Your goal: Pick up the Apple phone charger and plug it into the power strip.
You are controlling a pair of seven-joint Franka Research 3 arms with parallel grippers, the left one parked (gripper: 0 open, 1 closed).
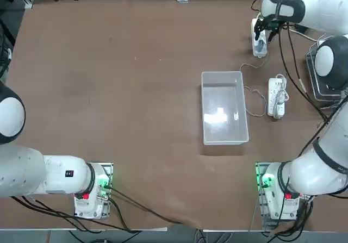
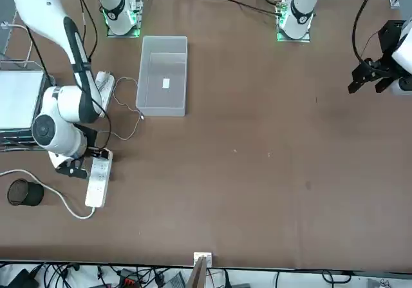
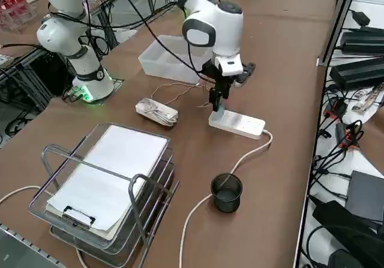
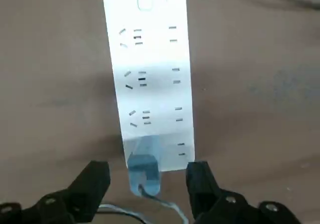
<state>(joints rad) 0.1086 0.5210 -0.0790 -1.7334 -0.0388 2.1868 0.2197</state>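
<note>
Table [image 1: 136, 91] carries wire rack [image 3: 105, 220] and clear bin [image 1: 224, 108]. I see power strip [image 3: 237, 124] lying flat below right gripper [image 4: 148, 173]. Black cup [image 3: 226, 192] stands beside strip's cord. Charger [image 4: 144, 176] sits at strip's end, cable attached. My jaws stand wide open around charger, gripping nothing.

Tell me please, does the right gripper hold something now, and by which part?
Nothing is held: the right gripper is open, its fingers apart on either side of the charger, which sits at the power strip's end.
</note>
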